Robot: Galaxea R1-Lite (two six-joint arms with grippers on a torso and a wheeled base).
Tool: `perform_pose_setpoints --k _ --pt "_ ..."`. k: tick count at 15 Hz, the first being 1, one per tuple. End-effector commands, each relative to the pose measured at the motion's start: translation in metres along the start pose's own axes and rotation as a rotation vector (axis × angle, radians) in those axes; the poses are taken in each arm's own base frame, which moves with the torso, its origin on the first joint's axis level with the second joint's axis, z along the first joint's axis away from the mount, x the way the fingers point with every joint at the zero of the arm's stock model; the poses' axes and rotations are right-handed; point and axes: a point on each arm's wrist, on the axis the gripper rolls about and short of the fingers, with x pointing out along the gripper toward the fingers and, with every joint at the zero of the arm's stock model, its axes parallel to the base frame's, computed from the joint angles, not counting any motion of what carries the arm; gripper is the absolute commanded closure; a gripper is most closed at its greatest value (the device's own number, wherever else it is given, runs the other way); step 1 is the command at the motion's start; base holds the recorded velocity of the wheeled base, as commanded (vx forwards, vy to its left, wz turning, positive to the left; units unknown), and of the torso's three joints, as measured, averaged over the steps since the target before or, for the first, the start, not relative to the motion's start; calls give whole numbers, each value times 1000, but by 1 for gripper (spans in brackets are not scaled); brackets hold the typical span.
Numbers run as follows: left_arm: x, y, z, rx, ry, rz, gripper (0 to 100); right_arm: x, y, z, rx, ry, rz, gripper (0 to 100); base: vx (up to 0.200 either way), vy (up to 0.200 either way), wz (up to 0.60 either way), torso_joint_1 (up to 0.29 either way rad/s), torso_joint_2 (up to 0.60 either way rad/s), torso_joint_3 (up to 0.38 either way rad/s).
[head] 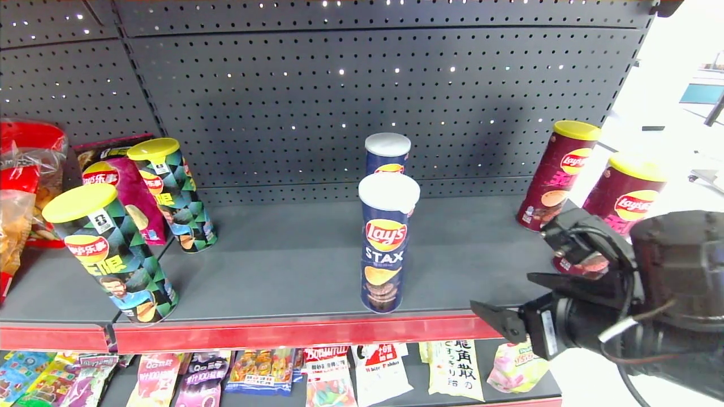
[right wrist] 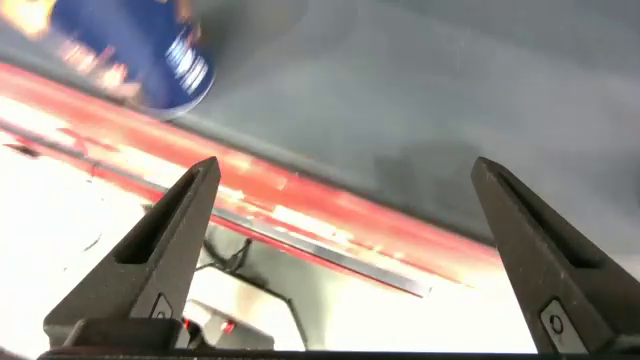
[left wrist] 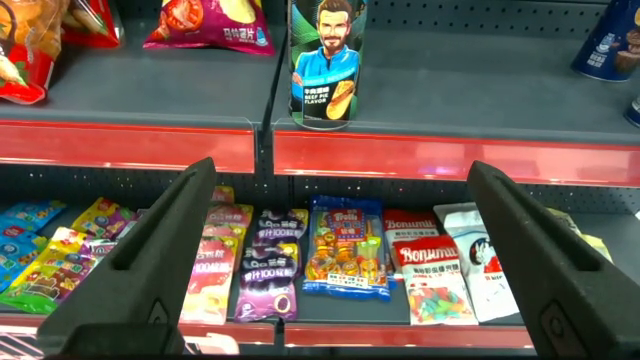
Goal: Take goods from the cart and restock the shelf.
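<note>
At the shelf (head: 283, 254) front, right gripper (head: 500, 291) angled downward, jaws spread and empty, left gripper (left wrist: 342, 168) likewise spread.

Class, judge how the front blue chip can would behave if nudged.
The front blue chip can stands tall and narrow, so it likely tips easily. Once down, its round body would probably roll, perhaps over the red edge.

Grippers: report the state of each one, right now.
Left gripper: open, fingers wide apart, holding nothing.
Right gripper: open, fingers wide apart, holding nothing.
</note>
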Motion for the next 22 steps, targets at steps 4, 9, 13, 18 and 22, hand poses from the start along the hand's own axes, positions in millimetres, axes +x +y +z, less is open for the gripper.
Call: perform_pose_setpoints --k 4,9,13,18,22 --pt "0 0 0 0 0 1 0 -77 -38 -75 -67 -104 30 0 0 0 0 0 0 0" --pt "0 0 0 0 0 1 0 -101 -52 -126 -92 -182 2 0 0 0 0 0 0 0" --pt "0 0 0 0 0 1 0 -118 -52 -158 -36 -290 -241 0 0 0 0 0 0 0" --pt "0 0 0 0 0 1 0 -133 -43 -181 84 -375 -371 0 0 0 0 0 0 0" --pt "0 0 0 0 0 1 0 -135 -41 -191 145 -455 -354 0 0 0 0 0 0 0"
